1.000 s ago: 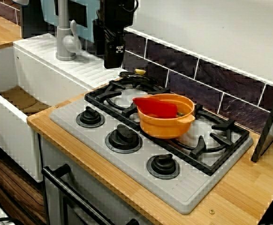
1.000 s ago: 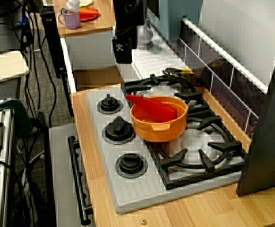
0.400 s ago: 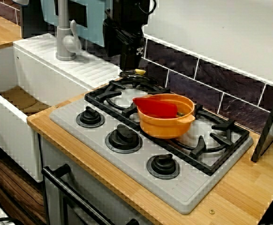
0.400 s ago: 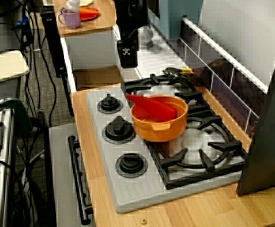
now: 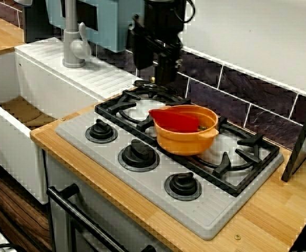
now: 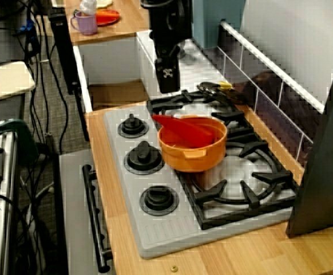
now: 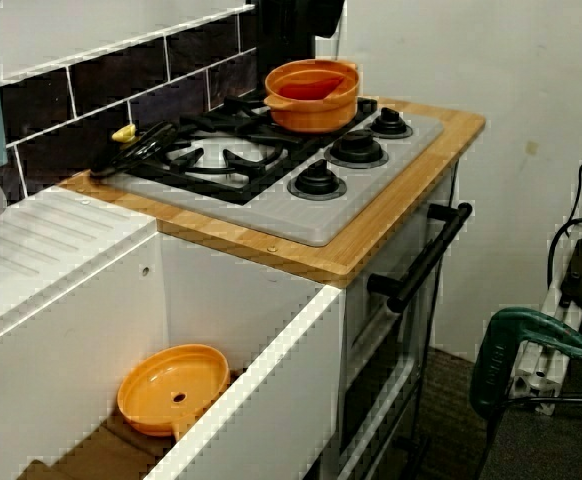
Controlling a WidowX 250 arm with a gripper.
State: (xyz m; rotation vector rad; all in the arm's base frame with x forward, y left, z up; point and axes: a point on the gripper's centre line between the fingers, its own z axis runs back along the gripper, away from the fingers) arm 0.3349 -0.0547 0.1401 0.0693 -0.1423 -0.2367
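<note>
The gripper is held above the black burner grate; whether it is released or clenched cannot be told. Below it and slightly aside, an orange pot containing a red utensil is seen.

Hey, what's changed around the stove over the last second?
The claw swung from above the draining board across to the back burner of the stove. It took hold of nothing. The orange pot with the red piece inside stayed put.
</note>
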